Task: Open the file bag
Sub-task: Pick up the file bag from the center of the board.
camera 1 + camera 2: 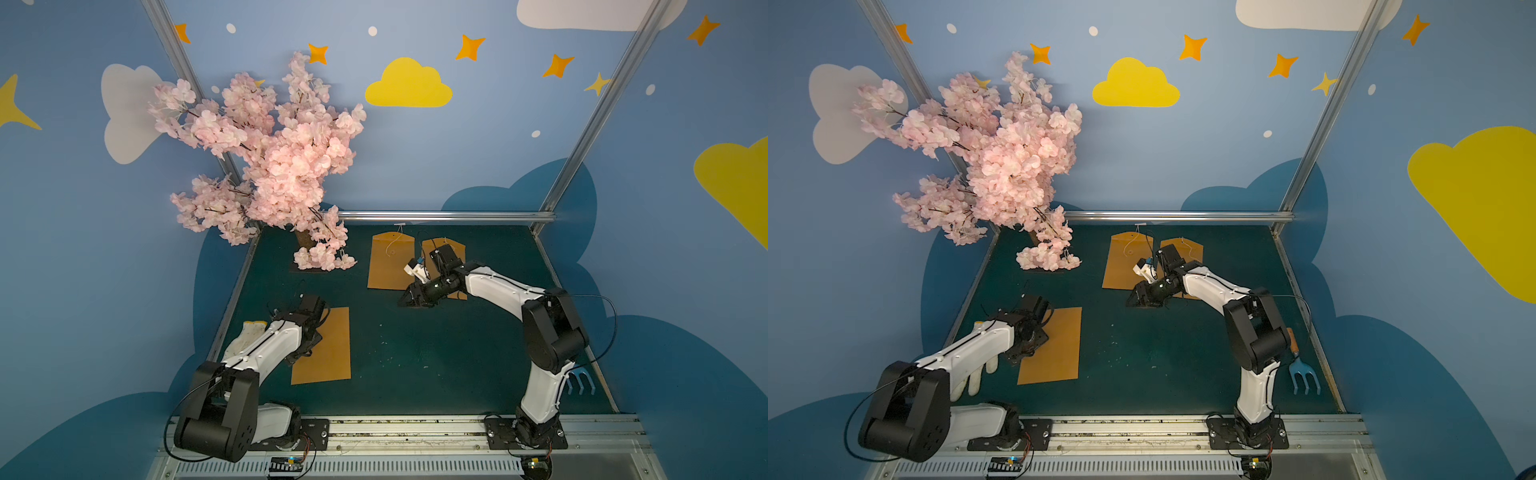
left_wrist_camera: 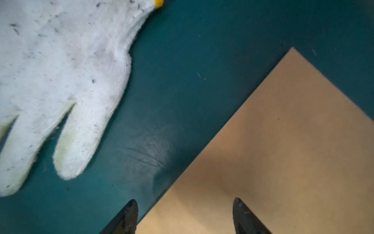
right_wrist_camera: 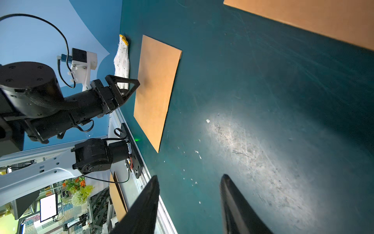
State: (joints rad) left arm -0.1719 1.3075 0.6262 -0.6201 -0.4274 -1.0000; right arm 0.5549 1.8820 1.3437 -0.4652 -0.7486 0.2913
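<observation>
File bag nearest me (image 1: 324, 347): brown paper, lying flat on the dark green desk (image 1: 415, 353) on the left arm's side.
Left end effector (image 2: 184, 201): spread wide and empty, low over that bag's long edge. One fingertip is above the paper and the other above bare desk. I cannot tell whether it touches.
Glove (image 2: 60, 71): white knit, grubby, with a yellow cuff. It lies flat just beside the same bag and partly under the left arm.
Hand rake (image 1: 1304, 374): blue tines and a wooden handle, by the desk's right edge, beside the right arm.
Right end effector (image 3: 189, 176): fingers apart with nothing between them, aimed down at scuffed bare desk in the middle, near the front edge of the two back bags.
File bag at the back (image 1: 388, 262): flat, with its flap end toward the rear rail and a white string lying loose across it.
File bag under the right arm (image 1: 1192, 252): just beside the last one and largely hidden by the arm's wrist. Only its flap end and a lower corner show.
Blossom tree (image 1: 270, 158): pink, in the far left corner, near the back bags but apart from them.
</observation>
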